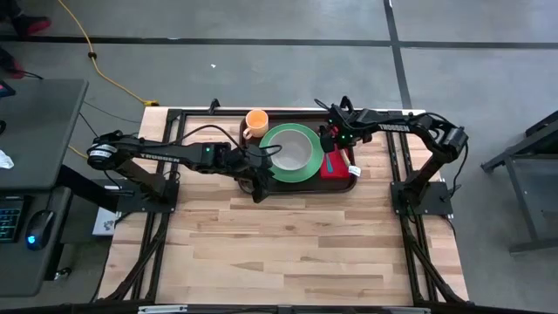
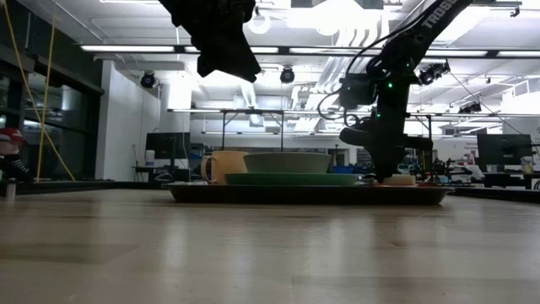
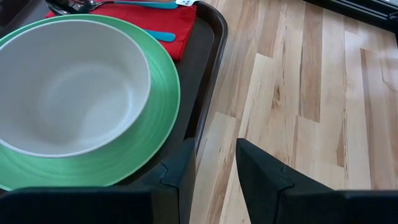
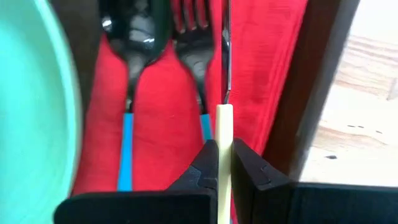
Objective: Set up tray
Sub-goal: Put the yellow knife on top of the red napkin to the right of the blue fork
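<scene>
The dark brown tray lies on the wooden table, toward its far edge. On it stand an orange mug and a green plate with a white bowl. A red napkin on the tray's right part carries a blue-handled spoon and fork. My right gripper points down over the napkin, shut on a cream-handled knife. My left gripper hangs open, high above the tray's near left rim, touching nothing. My right gripper pinches the knife's cream handle between its two fingers. The fingers come steeply from above. The knife shows edge-on, and its blade reaches out over the red napkin beside the fork. Whether the blade rests on the napkin, I cannot tell.
Bare wooden table stretches from the tray to the near edge. The tray's raised rim runs close beside the napkin on the right. A desk with a keyboard stands off the table's left side.
</scene>
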